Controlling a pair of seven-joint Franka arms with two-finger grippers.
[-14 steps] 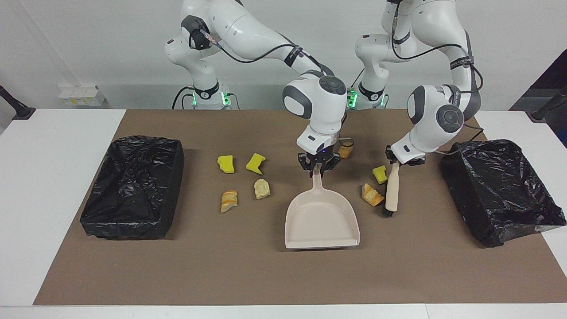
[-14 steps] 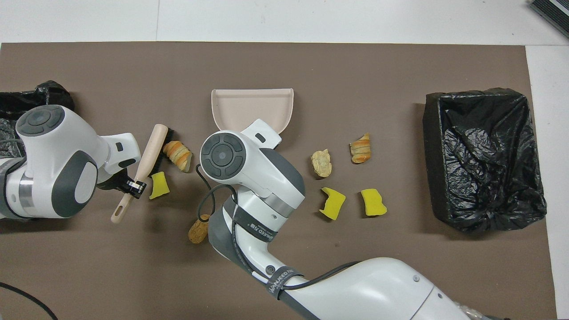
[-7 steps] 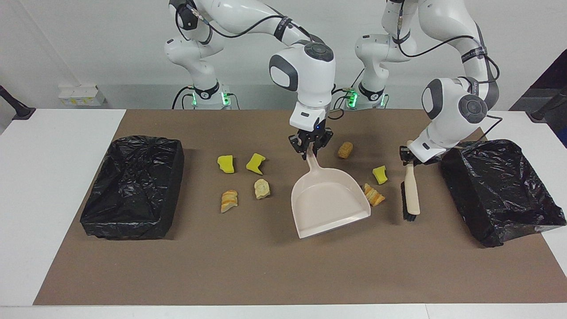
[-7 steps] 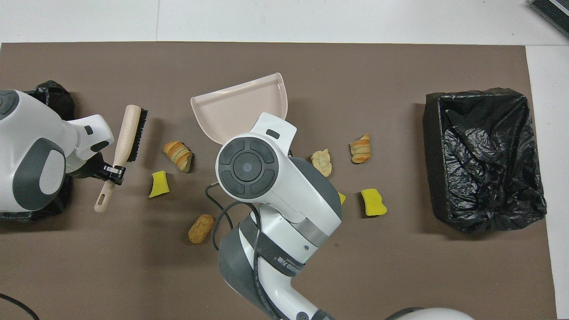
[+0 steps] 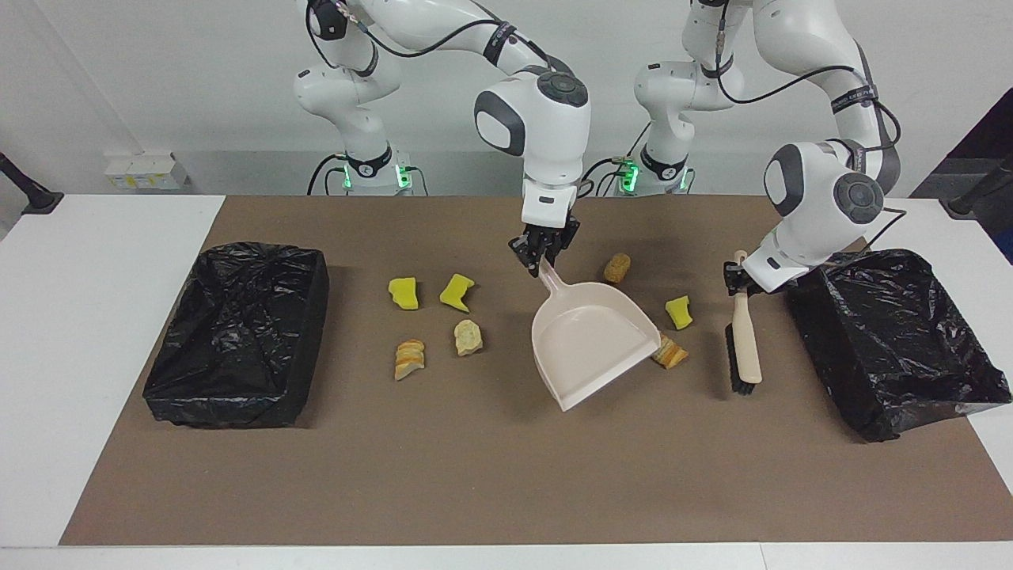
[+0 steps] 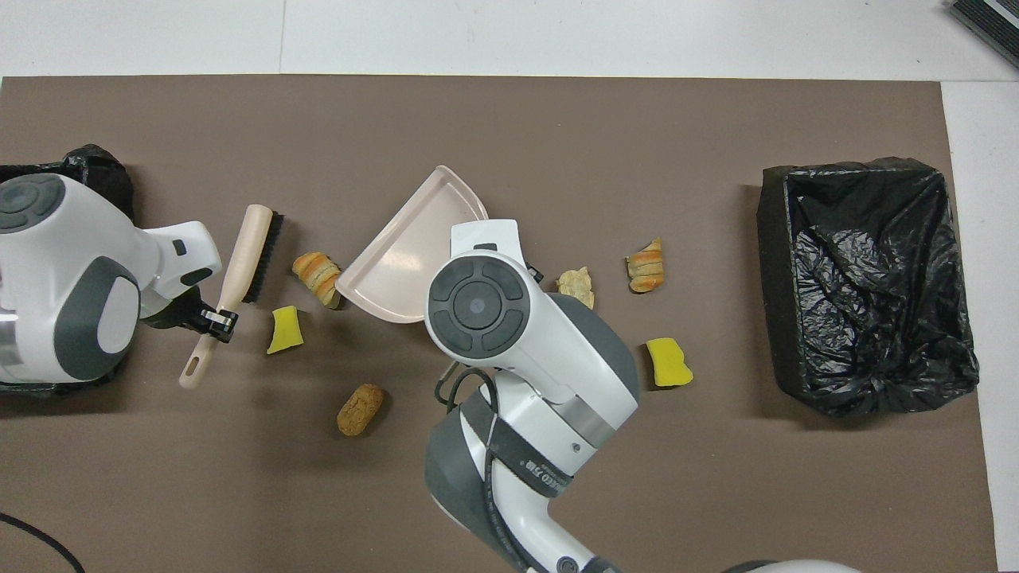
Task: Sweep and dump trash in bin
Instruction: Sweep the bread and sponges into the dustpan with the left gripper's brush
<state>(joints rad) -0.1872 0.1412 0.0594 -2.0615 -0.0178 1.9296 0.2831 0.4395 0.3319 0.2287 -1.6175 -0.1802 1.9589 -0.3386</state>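
Although seven bits of trash (image 5: 669, 353) lay scattered on the brown mat (image 5: 475, 475), none was yet in the dustpan (image 5: 592, 342). Three sat toward the left arm's end: a striped bread piece near the pan's lip, a yellow chunk (image 5: 678, 311) just beside it, a brown roll (image 5: 616, 267) nearer the robots. Four others (image 5: 467, 337) clustered between the pan and the right arm's bin (image 5: 237, 340). The right gripper (image 5: 542, 257) clamped the pan's handle, the pan tilted and raised; set down carelessly, its lip could land on the bread piece or knock it away. The left gripper (image 5: 737, 275) pinched the brush (image 5: 744, 348) by its handle, close to the other bin (image 5: 894, 340); a hard stroke might fling foam past the pan.
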